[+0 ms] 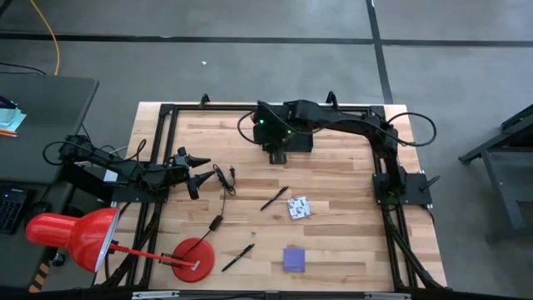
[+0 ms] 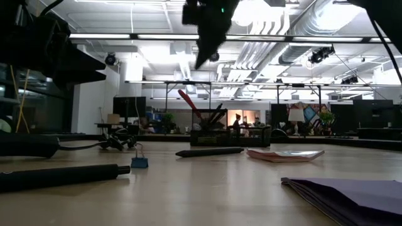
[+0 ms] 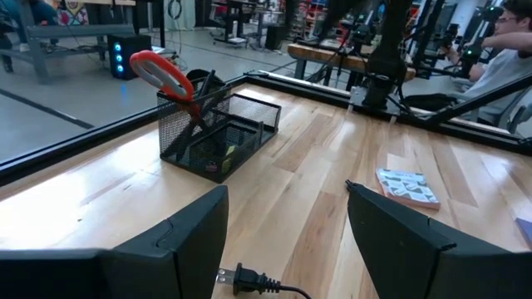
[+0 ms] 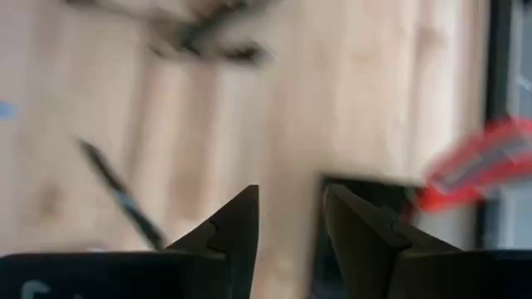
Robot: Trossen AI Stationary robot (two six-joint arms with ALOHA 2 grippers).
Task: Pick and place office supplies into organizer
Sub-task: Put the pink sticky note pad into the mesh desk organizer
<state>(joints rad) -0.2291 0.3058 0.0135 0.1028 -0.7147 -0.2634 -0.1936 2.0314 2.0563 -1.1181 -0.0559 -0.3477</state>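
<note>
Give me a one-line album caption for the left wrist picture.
Past the left pincer, open: mesh organizer holding red scissors, a packet on the wood table.

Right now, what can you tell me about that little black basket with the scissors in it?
The basket is a small black wire-mesh desk organizer, apparently metal, standing upright on the wooden table near its far edge. It has a taller cup section and a lower open tray. Red-handled scissors and dark pens stand tilted in the cup, and a tiny yellow piece lies in the tray. Nothing grips it.

Black wire-mesh organizer [image 3: 218, 137], wooden table [image 3: 332, 174]
</note>
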